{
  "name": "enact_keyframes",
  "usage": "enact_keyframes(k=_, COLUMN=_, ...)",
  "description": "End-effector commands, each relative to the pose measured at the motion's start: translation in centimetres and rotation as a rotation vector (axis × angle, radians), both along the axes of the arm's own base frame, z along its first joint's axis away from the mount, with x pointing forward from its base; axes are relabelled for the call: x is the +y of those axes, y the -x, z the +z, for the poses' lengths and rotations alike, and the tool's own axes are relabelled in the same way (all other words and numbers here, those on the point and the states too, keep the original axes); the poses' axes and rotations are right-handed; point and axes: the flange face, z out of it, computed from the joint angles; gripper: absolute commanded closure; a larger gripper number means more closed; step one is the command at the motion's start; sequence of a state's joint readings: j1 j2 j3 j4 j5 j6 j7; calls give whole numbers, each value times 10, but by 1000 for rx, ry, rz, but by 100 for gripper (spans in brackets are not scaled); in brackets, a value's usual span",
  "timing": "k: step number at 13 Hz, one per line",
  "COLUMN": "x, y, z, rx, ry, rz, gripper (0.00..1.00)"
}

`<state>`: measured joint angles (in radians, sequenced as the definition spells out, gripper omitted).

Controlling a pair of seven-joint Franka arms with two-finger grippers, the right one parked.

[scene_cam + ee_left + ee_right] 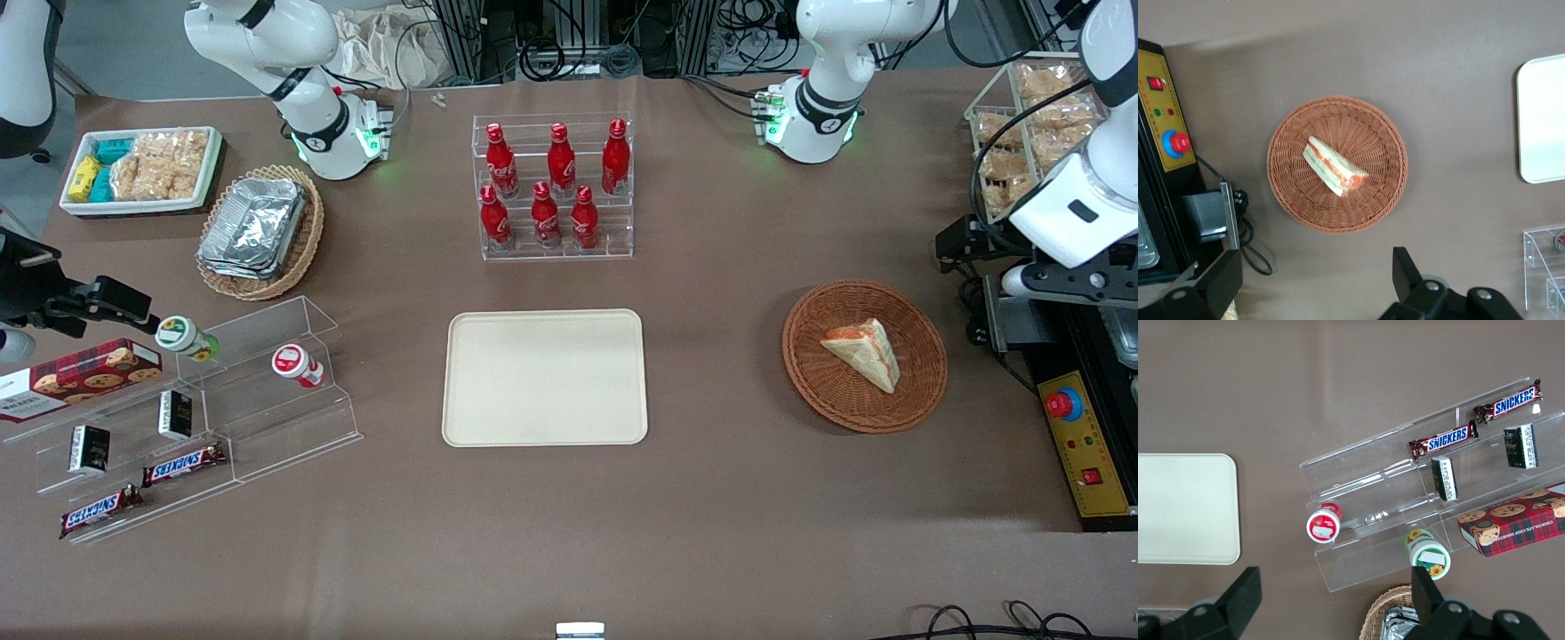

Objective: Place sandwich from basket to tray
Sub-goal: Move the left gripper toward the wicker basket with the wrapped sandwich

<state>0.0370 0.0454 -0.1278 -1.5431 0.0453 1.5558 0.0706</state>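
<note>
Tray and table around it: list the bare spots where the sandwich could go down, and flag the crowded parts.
The tray is bare all over. Open table lies between it and the basket holding the sandwich, and nearer the front camera. Crowded: the bottle rack farther from the camera, and the acrylic snack shelves toward the parked arm's end. The hand hangs open above the basket.

My gripper [1315, 290] hangs open above the basket, at 3 o'clock on the brown table. The tray [544, 377] lies at the table's centre. A bottle rack [553, 187] stands at 12, a foil-tray basket [260, 231] at 10, a clear snack stand [196, 418] at 8.
</note>
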Motion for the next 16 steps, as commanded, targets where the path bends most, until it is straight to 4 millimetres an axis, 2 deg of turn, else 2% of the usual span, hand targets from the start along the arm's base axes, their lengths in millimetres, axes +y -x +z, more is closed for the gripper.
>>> enact_keyframes(k=1, x=5, y=-9, z=1, rx=10, ry=9, rz=-9, gripper=0)
enact_keyframes(k=4, x=5, y=-13, z=-1, rx=11, ry=8, rz=-1, gripper=0)
enact_keyframes(k=7, x=6, y=-16, z=-20, rx=34, ry=4, rz=178, gripper=0)
enact_keyframes(k=10, x=1, y=-17, z=-60, rx=51, ry=-15, rz=326, gripper=0)
enact_keyframes(k=12, x=1, y=-14, z=-84, rx=72, ry=-39, rz=494, gripper=0)
enact_keyframes(k=16, x=3, y=-6, z=-153, rx=41, ry=-46, rz=704, gripper=0)
